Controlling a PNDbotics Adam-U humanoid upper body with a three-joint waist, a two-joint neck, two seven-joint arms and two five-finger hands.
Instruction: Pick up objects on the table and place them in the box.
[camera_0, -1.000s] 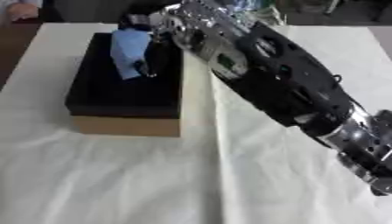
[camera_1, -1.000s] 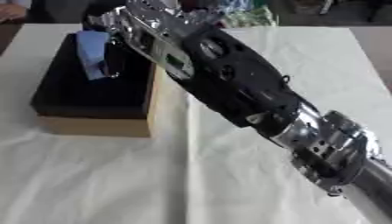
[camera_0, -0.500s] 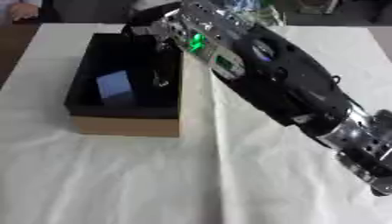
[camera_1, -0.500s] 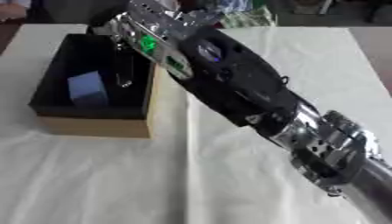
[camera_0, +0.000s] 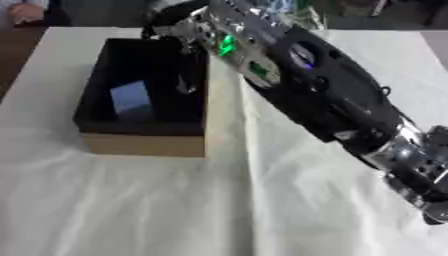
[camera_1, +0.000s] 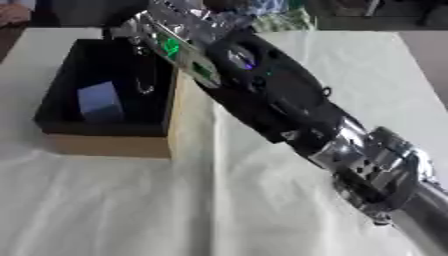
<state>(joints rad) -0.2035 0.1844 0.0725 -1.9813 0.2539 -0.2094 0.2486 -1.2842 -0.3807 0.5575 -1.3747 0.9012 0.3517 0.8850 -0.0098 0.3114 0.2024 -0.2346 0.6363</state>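
A box (camera_0: 144, 144) with black inner walls and a tan outside stands on the white cloth at the left. A light blue block (camera_0: 131, 99) lies inside it, near the left wall. My right arm reaches from the lower right up to the far right corner of the box. My right hand (camera_0: 186, 31) hangs over that corner, open, one finger (camera_0: 185, 84) pointing left along the box's far edge and another down into the box, apart from the block and holding nothing. My left hand shows in neither view.
The white cloth (camera_0: 175, 210) covers the table. Greenish and clear objects (camera_1: 282, 15) stand at the far edge behind my arm. A person's hand (camera_0: 24, 11) rests at the far left corner, off the cloth.
A second ago my right hand held the blue block above the box. It let go, and the block now lies on the box floor. The hand has opened and stays over the far right corner.
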